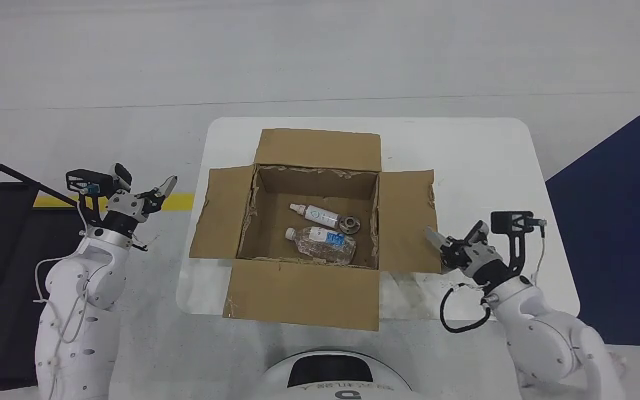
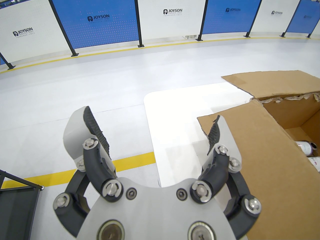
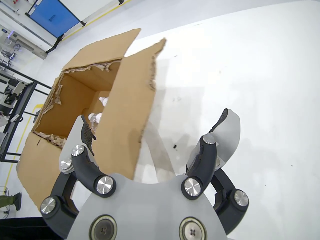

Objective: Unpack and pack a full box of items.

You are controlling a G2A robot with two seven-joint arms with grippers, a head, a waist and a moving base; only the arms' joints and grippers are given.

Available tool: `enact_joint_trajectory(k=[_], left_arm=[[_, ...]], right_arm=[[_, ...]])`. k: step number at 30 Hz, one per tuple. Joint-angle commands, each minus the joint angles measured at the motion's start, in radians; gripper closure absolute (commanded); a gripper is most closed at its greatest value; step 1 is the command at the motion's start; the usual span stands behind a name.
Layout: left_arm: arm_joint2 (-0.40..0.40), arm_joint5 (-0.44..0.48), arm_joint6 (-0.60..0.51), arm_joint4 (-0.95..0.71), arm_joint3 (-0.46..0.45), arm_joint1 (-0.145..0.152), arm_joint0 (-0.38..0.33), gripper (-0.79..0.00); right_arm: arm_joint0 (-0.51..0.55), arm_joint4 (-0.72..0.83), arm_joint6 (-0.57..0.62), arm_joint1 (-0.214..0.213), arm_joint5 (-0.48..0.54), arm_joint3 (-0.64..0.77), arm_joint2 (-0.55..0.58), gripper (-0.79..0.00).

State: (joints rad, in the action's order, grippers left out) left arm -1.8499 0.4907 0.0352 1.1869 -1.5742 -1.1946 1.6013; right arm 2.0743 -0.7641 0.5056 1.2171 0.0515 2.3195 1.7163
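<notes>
Inside the box (image 1: pixel 300 295) at table centre, white bottle (image 1: pixel 320 214) and clear bottle (image 1: pixel 322 244) not yet out; left end effector (image 2: pixel 152 116) and right end effector (image 3: pixel 155 116) spread wide, empty.

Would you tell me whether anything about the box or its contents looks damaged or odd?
The cardboard box has torn, ragged paper along its inner rim and a side flap frayed at its edge. The white bottle and clear bottle inside lie on their sides; no spill shows.
</notes>
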Motion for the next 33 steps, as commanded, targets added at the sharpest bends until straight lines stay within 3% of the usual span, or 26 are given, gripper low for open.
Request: enact_joint_trajectory(k=[1, 13, 18, 28, 33], left_arm=[[0.000, 0.000, 0.000, 0.000, 0.000, 0.000, 0.000, -0.785], [0.000, 0.000, 0.000, 0.000, 0.000, 0.000, 0.000, -0.785], [0.000, 0.000, 0.000, 0.000, 0.000, 0.000, 0.000, -0.785], [0.000, 0.000, 0.000, 0.000, 0.000, 0.000, 0.000, -0.785], [0.000, 0.000, 0.000, 0.000, 0.000, 0.000, 0.000, -0.785]], right_arm=[[-0.026, 0.010, 0.020, 0.000, 0.006, 0.005, -0.038, -0.785], [-0.031, 0.012, 0.025, 0.000, 0.008, 0.006, -0.043, -0.785], [-0.244, -0.208, 0.194, -0.007, -0.005, -0.017, -0.223, -0.785], [-0.681, -0.344, 0.342, 0.040, -0.198, -0.174, -0.636, -0.785], [-0.847, -0.360, 0.443, 0.076, -0.202, -0.312, -0.827, -0.785]])
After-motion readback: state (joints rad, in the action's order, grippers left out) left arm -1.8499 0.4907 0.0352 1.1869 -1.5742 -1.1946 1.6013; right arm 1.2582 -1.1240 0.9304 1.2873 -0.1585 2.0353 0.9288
